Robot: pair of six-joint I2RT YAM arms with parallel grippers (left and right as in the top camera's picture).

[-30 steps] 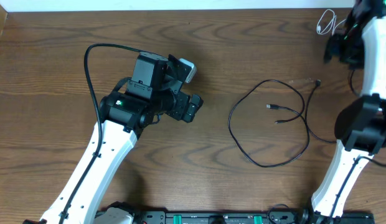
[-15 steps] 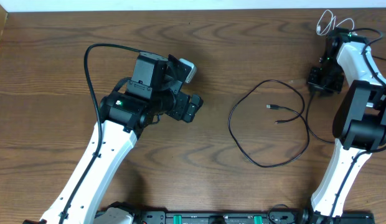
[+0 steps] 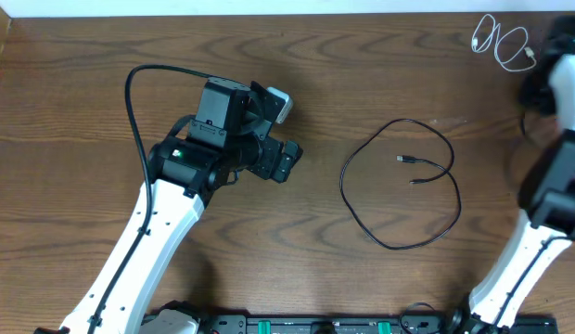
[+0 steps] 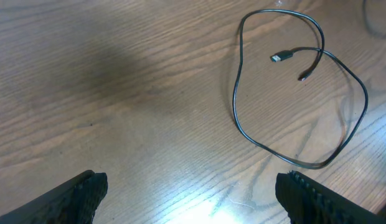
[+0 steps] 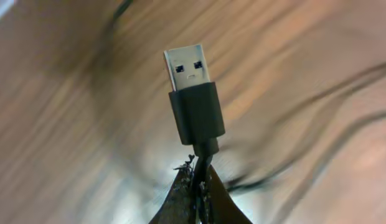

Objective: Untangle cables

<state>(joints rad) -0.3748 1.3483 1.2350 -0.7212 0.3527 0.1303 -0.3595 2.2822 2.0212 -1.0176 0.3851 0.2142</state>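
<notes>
A black cable [image 3: 399, 186] lies in a loose loop on the table right of centre, both small plug ends [image 3: 408, 160] inside it. The left wrist view shows that loop [image 4: 243, 118] ahead of my left gripper [image 4: 196, 199]. That gripper [image 3: 286, 160] hovers open and empty left of the loop. My right gripper [image 5: 196, 180] is shut on a second black cable just below its USB plug [image 5: 192, 93], which sticks up beyond the fingertips. The right arm [image 3: 547, 88] is blurred at the table's right edge. A white cable [image 3: 501, 42] lies coiled at the far right corner.
The brown wooden table [image 3: 83, 74] ends at a pale wall along the back. The left arm's own thick black wire [image 3: 134, 88] arcs above the left arm. A black rail [image 3: 315, 325] runs along the near edge.
My right gripper closed on the plug end of the second black cable near the loop's right side and swung toward the right edge, carrying that cable with it. The left arm stayed put.
</notes>
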